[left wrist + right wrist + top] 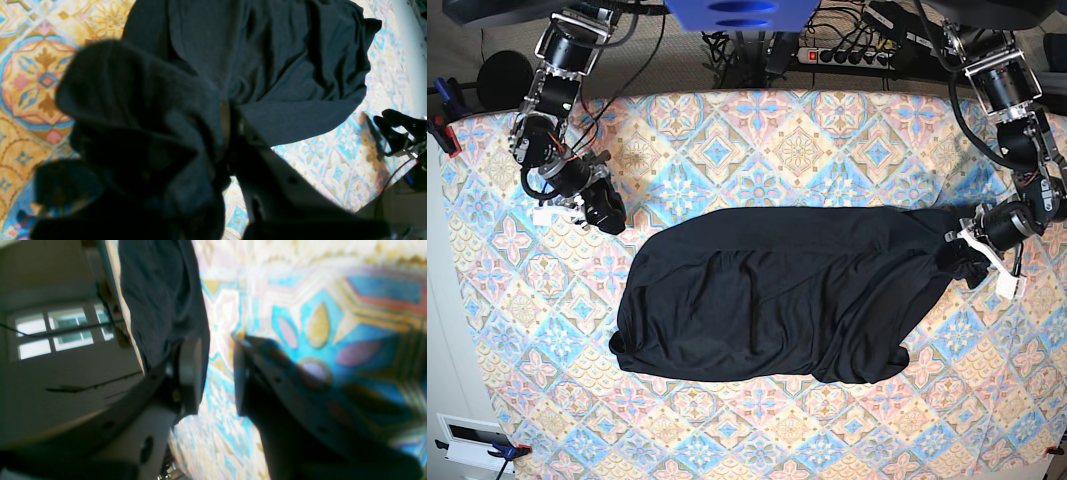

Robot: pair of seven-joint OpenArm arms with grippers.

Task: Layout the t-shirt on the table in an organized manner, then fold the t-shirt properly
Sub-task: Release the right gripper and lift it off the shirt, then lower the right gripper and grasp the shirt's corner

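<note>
Two grips differ: left gripper (pixel 972 262) fingers pinch the soft black t-shirt's (pixel 777 295) right end, its length running left-right; right gripper (pixel 609 215) fingers spread, empty, just beyond its far-left corner.

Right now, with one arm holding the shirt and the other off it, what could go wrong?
1. The left gripper is shut on a bunched wad of the shirt, not one edge; pulling may drag the whole shirt sideways instead of spreading it.
2. The right gripper is open beside the shirt, holding nothing, so that end is unanchored and could slide.
3. The shirt lies rumpled on the table; folding now would likely trap the creases.
</note>
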